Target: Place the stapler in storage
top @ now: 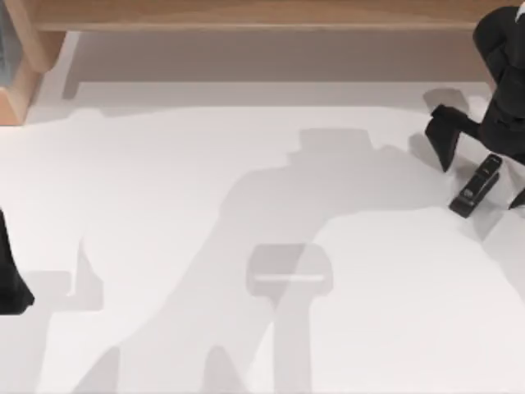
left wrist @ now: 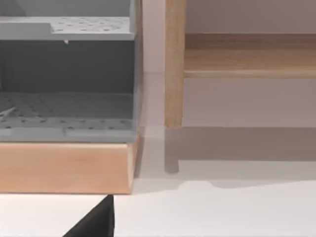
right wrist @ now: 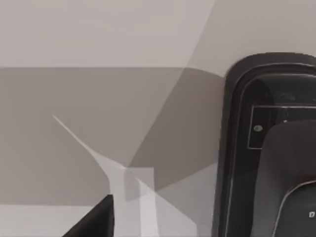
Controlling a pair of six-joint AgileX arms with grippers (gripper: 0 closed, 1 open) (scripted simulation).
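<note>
White table (top: 246, 205) lies under us, with big grey shadows on it.

Our right pincer (top: 486, 172) is at the far right of the table, near the back. Its two fingers are spread wide. One finger (top: 445, 138) points down to the left of the stapler. The tip of the other one shows at the right edge of the top view, on the stapler's other side. The stapler (top: 477, 185) lies flat on the table between them, a bit tilted. We see a gap between it and the left finger. We cannot tell if the other finger touches it. In the right wrist view the stapler (right wrist: 269, 148) is very close and big, lying on the table.

Behind the pincer, along the back of the table, runs a long wood shelf (top: 262, 15). Far off to the left, at the back corner, stands a wood box (top: 18, 78). In the left wrist view the box (left wrist: 66, 165) has grey trays (left wrist: 69, 118) with small holes in them, and a wood post (left wrist: 174, 64) stands just beside it.

Our left arm (top: 10, 275) waits at the left edge of the table, well apart from the stapler. We cannot tell if its pincer is spread or pressed together.
</note>
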